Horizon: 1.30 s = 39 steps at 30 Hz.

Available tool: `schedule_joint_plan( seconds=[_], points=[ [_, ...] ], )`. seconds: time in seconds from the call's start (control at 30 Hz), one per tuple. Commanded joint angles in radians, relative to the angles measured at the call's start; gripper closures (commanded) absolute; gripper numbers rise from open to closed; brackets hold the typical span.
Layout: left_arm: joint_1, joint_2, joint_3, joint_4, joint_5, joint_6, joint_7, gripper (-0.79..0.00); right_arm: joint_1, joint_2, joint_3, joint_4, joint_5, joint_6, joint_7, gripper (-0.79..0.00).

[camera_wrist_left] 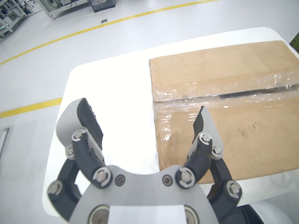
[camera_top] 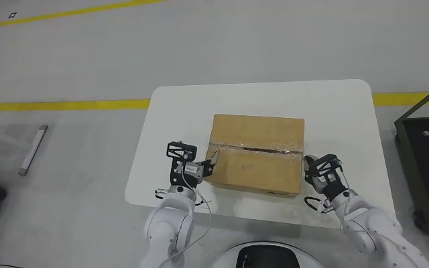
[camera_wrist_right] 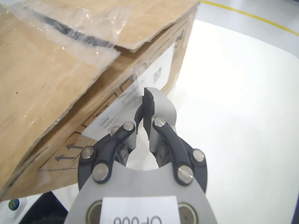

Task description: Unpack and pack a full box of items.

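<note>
1 taped box [camera_top: 258, 151] on counter [camera_top: 335, 107]; left gripper [camera_wrist_left: 142, 108] wide at seam [camera_wrist_left: 233, 95] end, right gripper [camera_wrist_right: 146, 99] closed beside loose flap [camera_wrist_right: 116, 8]: you look poised to open it.

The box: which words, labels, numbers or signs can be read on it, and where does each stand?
None can be quoted.
White label on the cardboard box's side: print too blurred to read.
Arrows printed on the same side: signs only, no words.
Pen mark on the top flap: a scribble, not legible.
</note>
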Motion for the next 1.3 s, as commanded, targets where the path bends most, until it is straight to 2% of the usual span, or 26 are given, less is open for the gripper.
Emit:
schedule_joint_plan(
  seconds=[0.0, 0.23, 0.47, 0.87, 0.97, 1.03, 1.07, 1.1, 1.13, 1.23, 1.27],
  points=[
    [-0.022, 0.001, 0.020, -0.023, -0.002, -0.025, 0.002, -0.785, -0.025, 0.003, 0.048, -0.017, 0.008, 0.014, -0.005, 0.000],
    [-0.133, -0.003, 0.131, -0.041, -0.042, -0.149, -0.028, -0.785, -0.133, 0.011, 0.209, -0.066, 0.046, 0.043, -0.041, 0.000],
    [-0.277, -0.019, 0.329, 0.079, -0.024, -0.240, -0.051, -0.785, -0.207, 0.013, 0.302, -0.084, 0.067, 0.028, -0.068, 0.000],
    [-0.274, -0.019, 0.329, 0.082, -0.028, -0.237, -0.049, -0.785, -0.252, 0.007, 0.352, -0.122, 0.095, 0.028, -0.081, 0.000],
    [-0.295, -0.019, 0.348, 0.121, -0.033, -0.290, -0.037, -0.785, -0.257, 0.006, 0.355, -0.123, 0.096, 0.025, -0.081, 0.000],
    [-0.333, -0.025, 0.384, 0.165, -0.043, -0.310, -0.036, -0.548, -0.258, 0.005, 0.356, -0.125, 0.092, 0.023, -0.080, 0.000],
    [-0.360, -0.028, 0.407, 0.189, -0.033, -0.323, -0.046, -0.520, -0.258, 0.005, 0.356, -0.125, 0.091, 0.022, -0.080, 0.000],
    [-0.380, -0.033, 0.429, 0.219, -0.032, -0.326, -0.057, -0.603, -0.258, 0.004, 0.357, -0.126, 0.089, 0.022, -0.080, 0.000],
    [-0.401, -0.037, 0.450, 0.249, -0.036, -0.329, -0.071, -0.650, -0.257, 0.004, 0.358, -0.126, 0.088, 0.021, -0.080, 0.000],
    [-0.453, -0.050, 0.492, 0.332, -0.020, -0.306, -0.113, -0.693, -0.254, 0.003, 0.363, -0.127, 0.085, 0.023, -0.078, 0.000],
    [-0.466, -0.054, 0.499, 0.350, -0.020, -0.291, -0.113, -0.739, -0.254, 0.003, 0.366, -0.128, 0.085, 0.023, -0.077, 0.000]
  ],
)
